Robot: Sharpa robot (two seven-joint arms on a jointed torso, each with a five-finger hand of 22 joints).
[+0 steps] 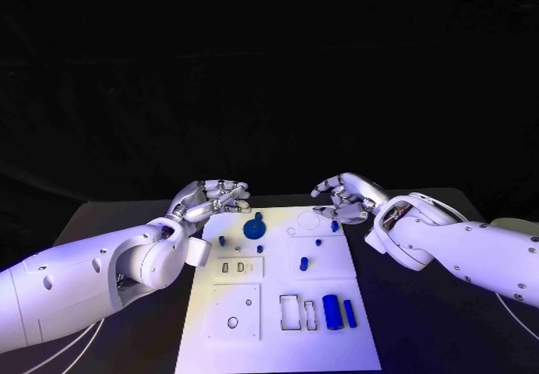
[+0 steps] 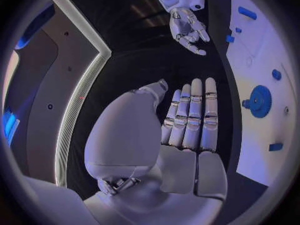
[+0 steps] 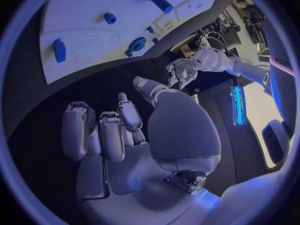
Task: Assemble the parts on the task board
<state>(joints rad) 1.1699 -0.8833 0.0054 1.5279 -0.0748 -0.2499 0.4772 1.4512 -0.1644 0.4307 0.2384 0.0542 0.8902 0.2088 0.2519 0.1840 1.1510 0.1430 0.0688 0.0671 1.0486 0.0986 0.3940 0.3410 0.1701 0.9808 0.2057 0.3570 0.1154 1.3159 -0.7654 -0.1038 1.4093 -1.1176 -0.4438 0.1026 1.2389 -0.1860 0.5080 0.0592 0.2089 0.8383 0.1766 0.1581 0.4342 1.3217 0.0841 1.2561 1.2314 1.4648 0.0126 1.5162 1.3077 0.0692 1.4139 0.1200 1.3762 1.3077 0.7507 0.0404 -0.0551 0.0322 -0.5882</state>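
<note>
The white task board [image 1: 281, 343] lies lengthwise in the middle of the black table. A blue gear [image 1: 255, 228] sits near its far left, with small blue pieces [image 1: 303, 264] scattered around the middle. A blue cylinder [image 1: 332, 312] and a thin blue bar [image 1: 350, 313] lie near the board's right front. My left hand [image 1: 213, 199] hovers over the board's far left corner, fingers straight and together, holding nothing [image 2: 187, 125]. My right hand [image 1: 348, 199] hovers over the far right corner with loosely bent fingers and nothing in them [image 3: 119, 130]. The gear [image 2: 259, 101] lies beside the left hand.
Rectangular recesses [image 1: 291, 310] and a square plate with a hole [image 1: 234, 310] mark the board's near half. Black table surface [image 1: 135, 234] runs along both sides of the board, and my two white forearms reach in over it.
</note>
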